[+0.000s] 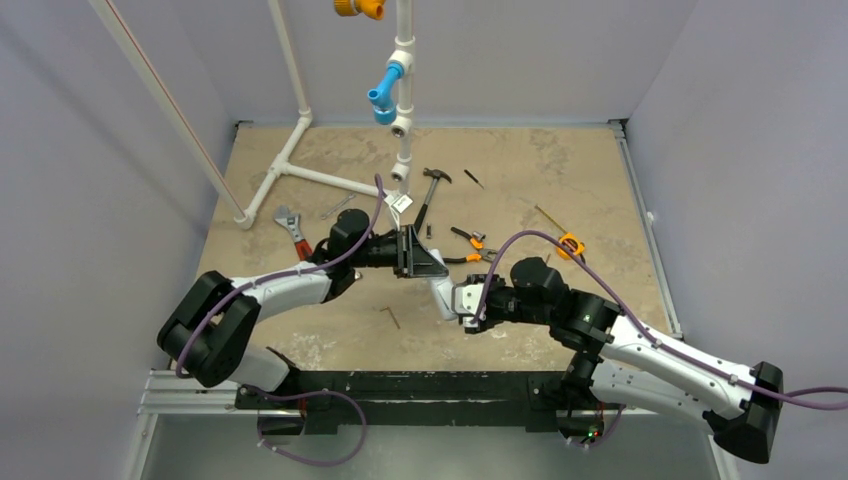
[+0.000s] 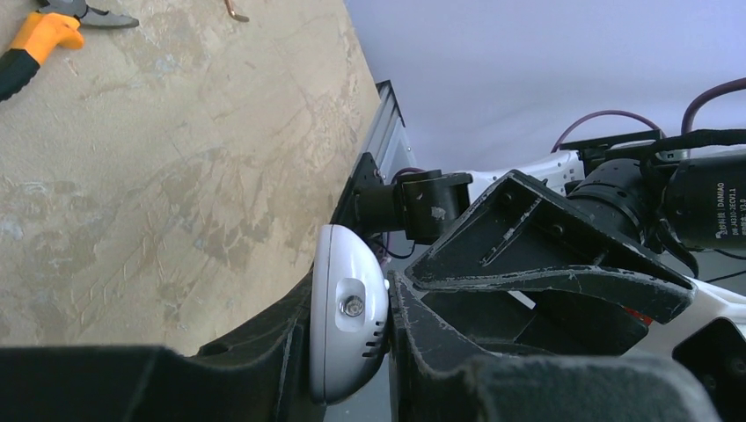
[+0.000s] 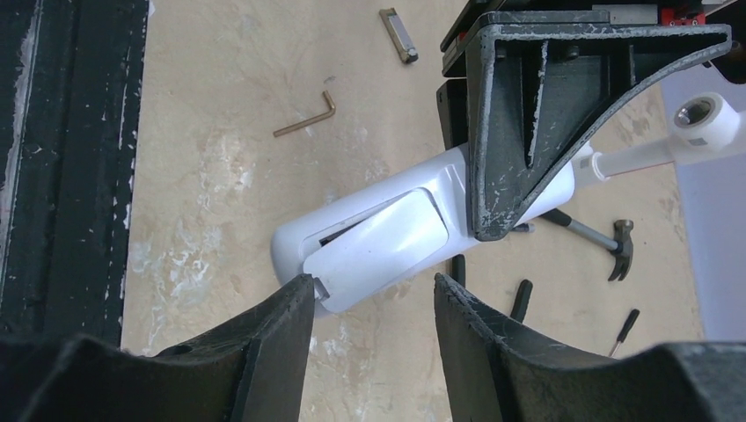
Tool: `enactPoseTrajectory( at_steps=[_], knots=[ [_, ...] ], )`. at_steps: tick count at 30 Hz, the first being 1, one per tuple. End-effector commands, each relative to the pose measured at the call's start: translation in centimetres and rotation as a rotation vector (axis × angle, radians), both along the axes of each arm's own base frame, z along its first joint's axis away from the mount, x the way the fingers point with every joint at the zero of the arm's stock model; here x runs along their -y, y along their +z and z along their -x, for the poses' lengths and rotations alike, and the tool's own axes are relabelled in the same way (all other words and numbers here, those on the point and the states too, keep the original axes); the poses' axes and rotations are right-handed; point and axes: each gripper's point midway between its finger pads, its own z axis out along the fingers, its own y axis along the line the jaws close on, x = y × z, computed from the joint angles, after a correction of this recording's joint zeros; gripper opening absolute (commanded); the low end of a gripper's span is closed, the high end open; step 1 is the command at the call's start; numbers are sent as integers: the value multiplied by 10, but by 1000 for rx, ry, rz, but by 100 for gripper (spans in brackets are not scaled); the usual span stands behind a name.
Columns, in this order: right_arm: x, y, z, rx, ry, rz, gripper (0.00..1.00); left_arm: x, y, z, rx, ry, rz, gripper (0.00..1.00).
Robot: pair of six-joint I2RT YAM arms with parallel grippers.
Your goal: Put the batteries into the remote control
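The white remote control (image 3: 292, 239) is held off the table, back side up, by my left gripper (image 1: 418, 262), which is shut on it. In the left wrist view its rounded end (image 2: 347, 308) sits clamped between the fingers. A white battery cover (image 3: 383, 242) lies askew on the remote's back, with a dark gap along one edge. My right gripper (image 3: 374, 286) is open at the remote's free end, its left fingertip (image 3: 302, 290) touching the cover's corner. Two dark plier handles lie on the table beyond the remote.
A brown hex key (image 3: 308, 119) and a small metal piece (image 3: 398, 35) lie on the table. A hammer (image 1: 428, 195), orange pliers (image 1: 465, 240), tape measure (image 1: 570, 245), wrench (image 1: 290, 228) and white pipe frame (image 1: 300, 170) lie farther back.
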Motion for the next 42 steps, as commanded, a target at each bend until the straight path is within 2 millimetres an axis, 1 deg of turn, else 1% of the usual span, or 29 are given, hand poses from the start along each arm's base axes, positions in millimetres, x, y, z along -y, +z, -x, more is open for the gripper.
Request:
enactPoseTrajectory(
  at_steps=[1, 6, 12, 19, 22, 24, 27, 28, 29, 31, 33, 35, 36, 37, 38, 39, 42],
  knots=[
    [1, 12, -4, 25, -18, -18, 51, 3, 8, 8, 19, -50, 47, 0],
    [1, 11, -2, 21, -10, -23, 55, 4, 9, 7, 17, -50, 52, 0],
    [-2, 13, 6, -4, 23, -42, 60, 4, 8, 6, 15, -44, 50, 0],
    [-3, 17, 14, -20, 53, -70, 62, 4, 9, 5, 18, -36, 50, 0],
    [-5, 29, 16, -33, 39, -133, 65, 3, 9, 5, 19, -28, 48, 0],
    [-7, 42, 14, -49, 0, -213, 68, 3, 9, 4, 20, -20, 45, 0],
    [-9, 72, 7, -127, -119, -433, 76, 3, 8, 2, 19, -9, 41, 0],
    [-7, 76, 1, -167, -185, -492, 78, 3, 7, 1, 18, -3, 39, 0],
    [-4, 86, -3, -202, -238, -553, 80, 3, 7, 0, 16, 1, 37, 0],
    [-3, 93, -3, -275, -284, -602, 81, 3, 7, -1, 15, 9, 34, 0],
    [2, 90, -8, -360, -379, -597, 81, 2, 6, -2, 16, 19, 28, 0],
    [10, 81, -18, -432, -524, -556, 79, 2, 6, -3, 16, 27, 22, 0],
    [17, 72, -25, -464, -621, -510, 78, 2, 6, -4, 17, 29, 21, 0],
    [20, 65, -28, -505, -694, -464, 77, 2, 5, -4, 14, 30, 18, 0],
    [22, 53, -30, -532, -750, -386, 77, 2, 5, -4, 11, 32, 16, 0],
    [27, 44, -31, -534, -796, -321, 76, 2, 5, -5, 10, 32, 15, 0],
    [20, 22, -27, -592, -806, -224, 74, 3, 5, -6, 8, 33, 13, 0]
  ],
)
